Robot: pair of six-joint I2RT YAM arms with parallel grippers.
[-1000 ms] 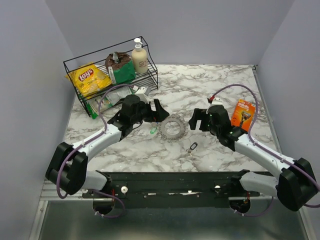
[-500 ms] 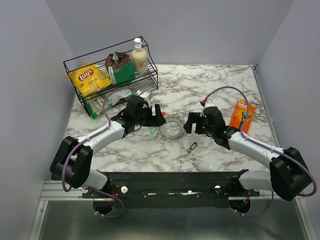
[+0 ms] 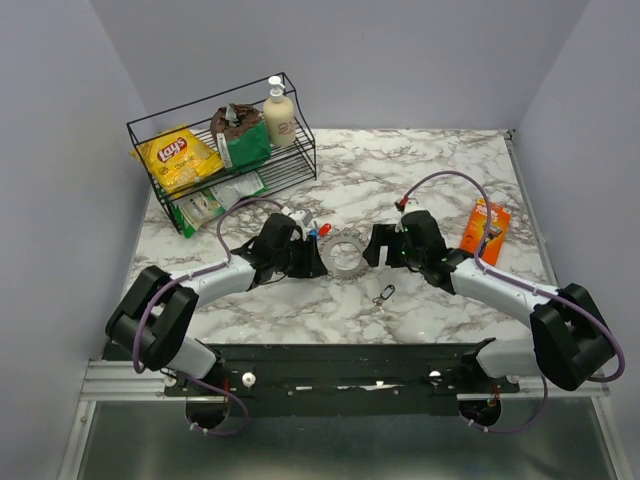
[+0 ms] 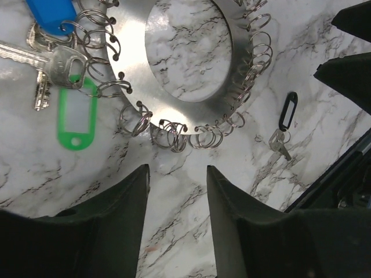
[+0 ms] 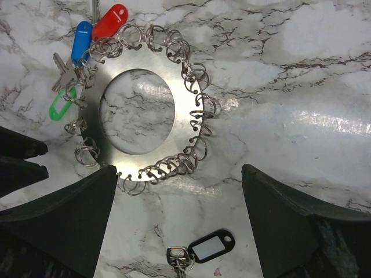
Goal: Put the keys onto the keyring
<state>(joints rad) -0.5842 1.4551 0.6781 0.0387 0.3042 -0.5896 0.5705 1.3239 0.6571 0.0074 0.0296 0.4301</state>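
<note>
Top external: the keyring (image 3: pixel 345 256) lies flat near the middle of the marble surface (image 3: pixel 420 170). The left gripper (image 3: pixel 312 258) sits low just at its 9 o'clock, the right gripper (image 3: pixel 374 246) just at its 3 o'clock. The keys (image 3: pixel 318 231), red and blue heads showing, are at the ring's 11 o'clock rim. A black-tagged key (image 3: pixel 384 295) lies apart at 5 o'clock. A wire rack (image 3: pixel 220 150) stands by the back-left edge at 10 o'clock, and an orange pack (image 3: pixel 487 231) lies near the right edge at 3 o'clock. Bare marble runs from the ring to the back edge at 12 to 1 o'clock.

Left wrist: the left gripper (image 4: pixel 177 171) has its jaws partly open with only marble between them, tips just short of the coiled rim of the keyring (image 4: pixel 132 63) at 12 o'clock. The keys (image 4: pixel 64 61), blue and green heads among them, touch the rim loops at 10 o'clock; whether any is threaded I cannot tell. The black-tagged key (image 4: pixel 286 113) lies apart at 3 o'clock.

Right wrist: the right gripper (image 5: pixel 179 171) has its jaws spread wide, holding nothing, and the near rim of the keyring (image 5: pixel 145 58) reaches just between the tips. The keys (image 5: pixel 81 43) cluster at 10 to 11 o'clock. The black-tagged key (image 5: pixel 211 246) lies between the fingers at 6 o'clock. Open marble spreads at 1 to 3 o'clock.
</note>
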